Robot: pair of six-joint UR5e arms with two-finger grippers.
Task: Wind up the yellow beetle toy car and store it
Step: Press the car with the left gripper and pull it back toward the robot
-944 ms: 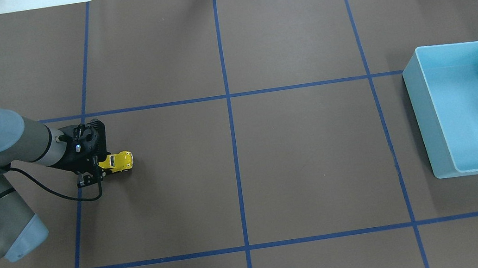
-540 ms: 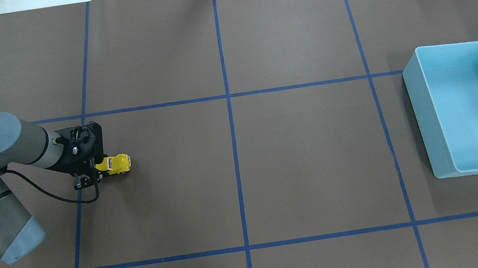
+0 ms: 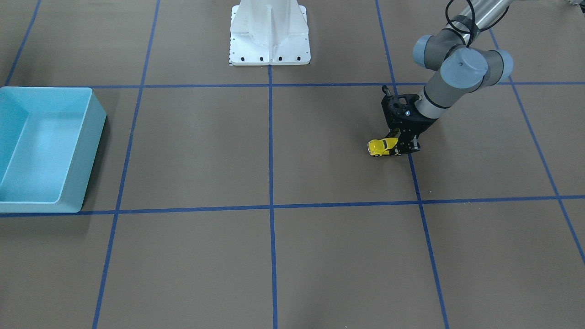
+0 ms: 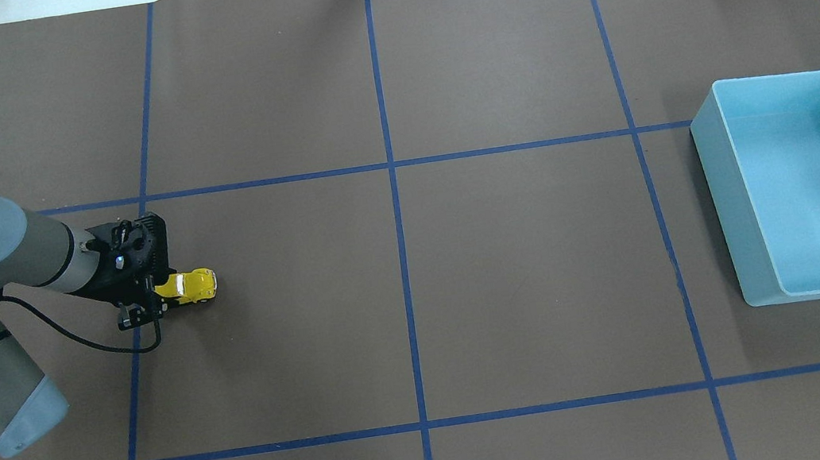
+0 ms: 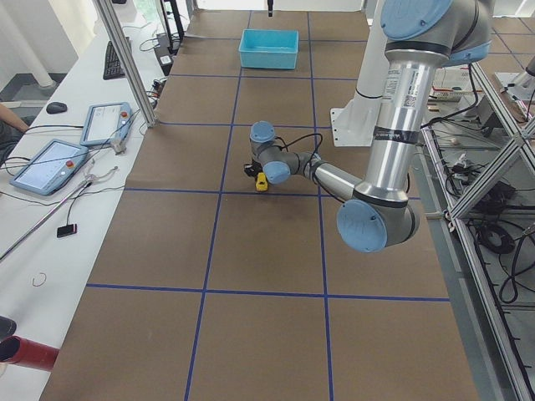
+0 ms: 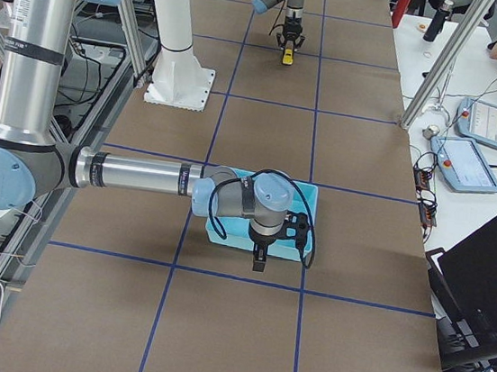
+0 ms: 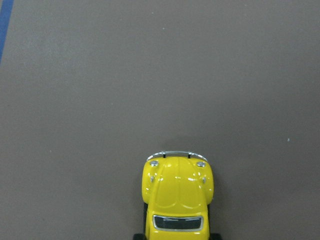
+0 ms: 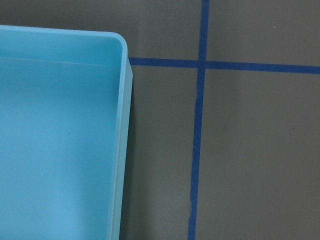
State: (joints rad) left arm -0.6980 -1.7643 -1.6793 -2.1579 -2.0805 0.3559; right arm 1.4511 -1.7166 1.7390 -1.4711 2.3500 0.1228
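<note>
Status: wind-up stage by my read; storing not yet done. Tgt = yellow beetle toy car (image 4: pixel 191 285), on table at left side, nose pointing right. Its rear end sits in left gripper (image 4: pixel 159 294), fingers clamped on it, hood sticking out ahead. Light-blue bin (image 4: pixel 719 211) at far right, well apart, car not in it. Over bin's edge: right gripper (image 6: pixel 258 258), open/closed can't tell. Remaining: finish winding, transfer to bin.
</note>
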